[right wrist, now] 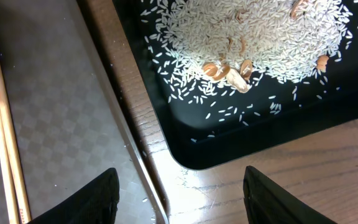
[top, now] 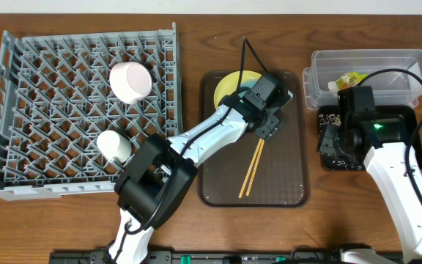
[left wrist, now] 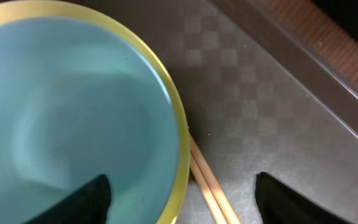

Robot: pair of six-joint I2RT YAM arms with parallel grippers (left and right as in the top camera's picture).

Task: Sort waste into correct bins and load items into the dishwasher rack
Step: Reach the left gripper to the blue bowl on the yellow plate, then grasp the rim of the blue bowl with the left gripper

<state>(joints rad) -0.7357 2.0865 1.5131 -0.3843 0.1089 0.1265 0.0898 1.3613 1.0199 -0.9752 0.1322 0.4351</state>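
The light blue bowl (left wrist: 73, 112) fills the left half of the left wrist view. It sits nested on the yellow plate (left wrist: 178, 124) on the brown serving tray (left wrist: 260, 112), with the chopsticks (left wrist: 210, 186) just beside the plate's rim. The left gripper (left wrist: 180, 186) hangs over it with jaws apart, one finger above the bowl's inside and the other out over the tray, holding nothing. Picking up this bowl looks like the step in hand. Next the jaws must drop astride the bowl's wall alone, close, and carry it to the dishwasher rack (top: 50, 95), where the white bowl (top: 130, 81) and cup (top: 114, 145) sit. The right gripper (right wrist: 179, 186), jaws apart and empty, hovers beside the black tray (right wrist: 229, 143) of rice (right wrist: 260, 31).
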